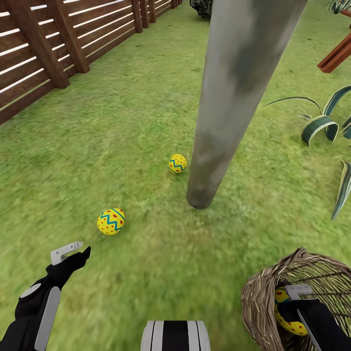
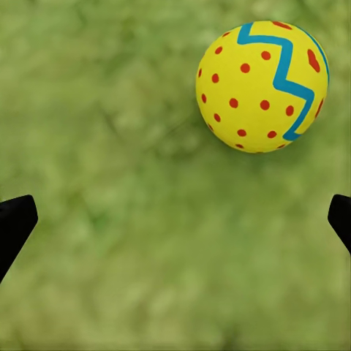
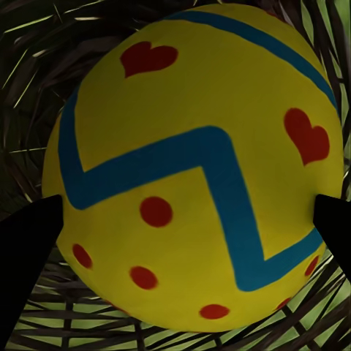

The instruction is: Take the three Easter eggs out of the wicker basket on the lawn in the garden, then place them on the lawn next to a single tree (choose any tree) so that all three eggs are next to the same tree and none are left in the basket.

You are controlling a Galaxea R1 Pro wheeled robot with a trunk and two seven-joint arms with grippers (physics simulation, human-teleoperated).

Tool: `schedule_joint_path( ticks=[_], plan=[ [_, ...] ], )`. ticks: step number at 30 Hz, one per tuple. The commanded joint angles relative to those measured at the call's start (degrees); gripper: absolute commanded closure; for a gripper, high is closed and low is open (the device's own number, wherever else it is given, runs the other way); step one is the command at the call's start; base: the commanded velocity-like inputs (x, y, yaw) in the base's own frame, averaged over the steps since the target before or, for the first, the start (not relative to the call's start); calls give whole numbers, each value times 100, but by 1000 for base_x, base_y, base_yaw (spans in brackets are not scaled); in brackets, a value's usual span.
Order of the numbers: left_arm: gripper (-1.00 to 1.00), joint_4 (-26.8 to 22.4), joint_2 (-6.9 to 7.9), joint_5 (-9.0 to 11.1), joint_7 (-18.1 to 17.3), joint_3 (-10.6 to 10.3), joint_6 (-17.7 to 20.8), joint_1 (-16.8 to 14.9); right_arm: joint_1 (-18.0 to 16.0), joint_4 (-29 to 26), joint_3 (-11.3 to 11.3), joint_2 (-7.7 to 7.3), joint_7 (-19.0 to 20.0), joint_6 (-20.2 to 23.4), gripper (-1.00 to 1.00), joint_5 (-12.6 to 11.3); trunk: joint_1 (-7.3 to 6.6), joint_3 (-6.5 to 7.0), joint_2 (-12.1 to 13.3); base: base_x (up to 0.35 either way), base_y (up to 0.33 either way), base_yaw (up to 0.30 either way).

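Two Easter eggs (image 1: 111, 221) (image 1: 177, 163) on lawn (image 1: 122, 122) left of tree (image 1: 234, 97) trunk, one just beside it. Left claw (image 1: 78, 251) wide open, empty, near nearer egg. Right claw (image 3: 175, 234) inside wicker basket (image 1: 258, 302), near right, fingertips (image 3: 25, 248) flanking third egg (image 3: 194, 164); grip contact unconfirmed.

Up the left side runs a brown wooden fence (image 1: 44, 48) of horizontal slats on chunky posts, stretching away toward the far end. Over on the right, a spiky plant (image 1: 324, 122) with striped green-and-cream leaves arches low, another long leaf (image 1: 342, 190) poking in at the edge just below it. Top right corner, a reddish-brown wooden beam (image 1: 336, 56) slants across, and a dark leafy clump (image 1: 202, 7) sits far back.
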Motion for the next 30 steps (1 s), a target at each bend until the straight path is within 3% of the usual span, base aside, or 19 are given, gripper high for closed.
schedule_joint_path(
  ticks=[1, 30],
  plan=[
    [-100, -5, -2, 57, 14, 3, 34, -2, -1, -8, -8, 1, 53, 25, 100, 47, -1, -4, -1, 0, 0, 0],
    [-100, 76, -22, 50, 14, -15, 33, -2, -1, 1, 1, 18, 70, -1, 100, 44, -1, -4, -1, 0, 0, 0]
  ],
)
